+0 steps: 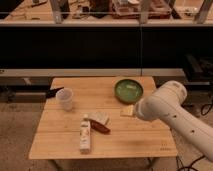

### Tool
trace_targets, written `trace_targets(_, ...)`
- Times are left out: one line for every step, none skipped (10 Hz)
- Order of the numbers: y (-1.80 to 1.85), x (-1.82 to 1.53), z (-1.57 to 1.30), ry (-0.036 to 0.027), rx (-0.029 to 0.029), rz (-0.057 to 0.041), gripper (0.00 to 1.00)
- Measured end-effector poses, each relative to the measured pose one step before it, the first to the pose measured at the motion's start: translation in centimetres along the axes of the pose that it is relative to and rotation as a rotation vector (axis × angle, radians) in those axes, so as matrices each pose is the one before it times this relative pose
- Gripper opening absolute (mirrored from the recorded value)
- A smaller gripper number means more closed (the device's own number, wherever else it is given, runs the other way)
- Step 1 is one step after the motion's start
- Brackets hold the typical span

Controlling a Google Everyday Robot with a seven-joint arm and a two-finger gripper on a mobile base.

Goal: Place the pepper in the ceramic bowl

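Camera view. We observed a light wooden slatted bench (125, 145) bearing five items. The small, glossy, dark red tapered pepper (100, 127) lay flat near the middle of the bench, slightly toward its front. It was just beside a flat pale rectangular block (99, 118) on its far side, and its left end was close to a long white tube (85, 135), which lay lengthwise toward the front edge. The round, shallow, green glazed ceramic bowl (129, 90) stood near the far right of the bench, well apart from the pepper, with a pale patch visible on its inside. A translucent whitish plastic cup (65, 98) stood upright at the far left. The white robot arm (170, 107) entered from the right. Its pincer (127, 111) was well above the bench, just in front of the bowl and to the right of the pepper. We could not tell whether the pincer was released or clenched.
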Motion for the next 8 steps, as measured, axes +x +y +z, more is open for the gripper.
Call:
trace_targets(-0.926,0.464,0.475,0.05104,0.05327,-0.05894,0.8)
trace_targets(-0.342,0.19,0.172,0.01756,0.01764,-0.02012,0.8)
trace_targets(-0.241,0.093,0.079,0.00703,0.00799,-0.0099,0.8)
trace_targets(-0.188,0.058,0.01,0.00133,0.00376,-0.00636,0.8)
trace_targets(-0.104,-0.096,0.105,0.00043,0.00494,-0.01135,0.8)
trace_targets(-0.092,-0.655,0.67,-0.00457,0.01265,-0.02833,0.8)
trace_targets(0.075,-1.475,1.164,-0.01088,0.02983,-0.0253,0.8)
trace_targets(0.271,-1.538,1.067,-0.0033,0.03621,-0.02198,0.8)
